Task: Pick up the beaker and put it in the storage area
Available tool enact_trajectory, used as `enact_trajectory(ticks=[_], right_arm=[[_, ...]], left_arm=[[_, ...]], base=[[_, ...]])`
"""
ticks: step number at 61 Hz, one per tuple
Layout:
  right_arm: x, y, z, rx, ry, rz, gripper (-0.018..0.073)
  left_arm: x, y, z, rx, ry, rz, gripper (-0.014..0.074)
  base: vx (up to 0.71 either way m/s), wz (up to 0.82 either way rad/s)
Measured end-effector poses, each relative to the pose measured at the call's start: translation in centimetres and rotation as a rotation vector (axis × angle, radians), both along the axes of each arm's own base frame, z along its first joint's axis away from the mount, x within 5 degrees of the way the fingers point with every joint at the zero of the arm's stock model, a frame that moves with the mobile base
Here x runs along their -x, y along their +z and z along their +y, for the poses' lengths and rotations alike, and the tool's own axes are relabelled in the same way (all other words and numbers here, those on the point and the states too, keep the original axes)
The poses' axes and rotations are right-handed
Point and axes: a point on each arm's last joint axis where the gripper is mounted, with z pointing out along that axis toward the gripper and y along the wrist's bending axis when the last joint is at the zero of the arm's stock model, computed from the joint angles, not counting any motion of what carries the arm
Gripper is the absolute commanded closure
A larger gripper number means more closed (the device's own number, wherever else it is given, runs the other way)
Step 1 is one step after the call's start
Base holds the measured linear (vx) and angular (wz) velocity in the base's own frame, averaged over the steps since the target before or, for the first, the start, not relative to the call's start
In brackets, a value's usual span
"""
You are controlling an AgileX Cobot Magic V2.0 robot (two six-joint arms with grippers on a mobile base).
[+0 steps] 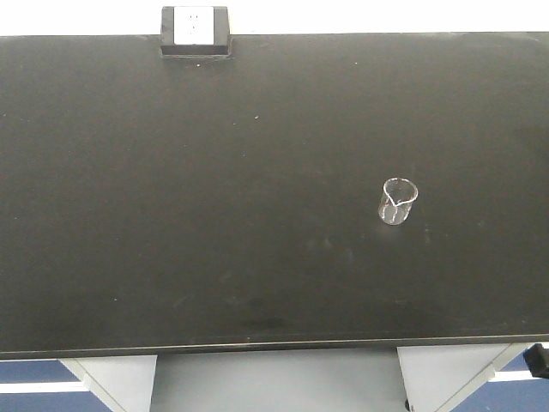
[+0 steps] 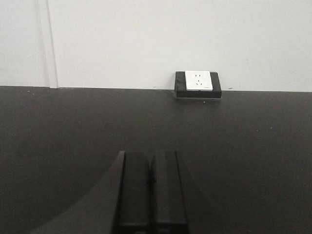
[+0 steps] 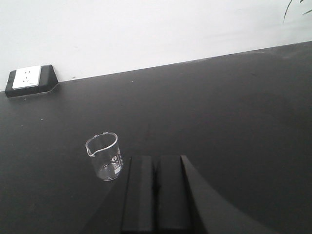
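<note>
The small clear glass beaker (image 1: 398, 201) stands upright on the wide matte black benchtop (image 1: 214, 197), right of centre, spout toward the front. It also shows in the right wrist view (image 3: 104, 157), just left of my right gripper (image 3: 155, 161). That gripper is shut and empty. My left gripper (image 2: 151, 156) is shut and empty over bare benchtop (image 2: 243, 146), pointing at the socket box (image 2: 198, 84). The tip of my right gripper shows in the front view.
The black-framed white socket box (image 1: 195, 31) sits at the bench's back edge, also in the right wrist view (image 3: 29, 80). A white wall runs behind the bench. Grey supports and blue cabinet fronts (image 1: 34, 378) lie below the front edge.
</note>
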Motion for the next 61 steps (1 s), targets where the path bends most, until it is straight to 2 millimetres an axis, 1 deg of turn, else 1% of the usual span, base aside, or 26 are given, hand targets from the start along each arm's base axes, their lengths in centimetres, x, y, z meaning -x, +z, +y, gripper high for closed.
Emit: enact_trajectory(ticks=[61], right_arm=[[0.0, 0.0, 0.0, 0.0, 0.0, 0.0, 0.0567]], left_arm=[[0.0, 0.0, 0.0, 0.0, 0.0, 0.0, 0.0605]], base=[[0.0, 0.0]])
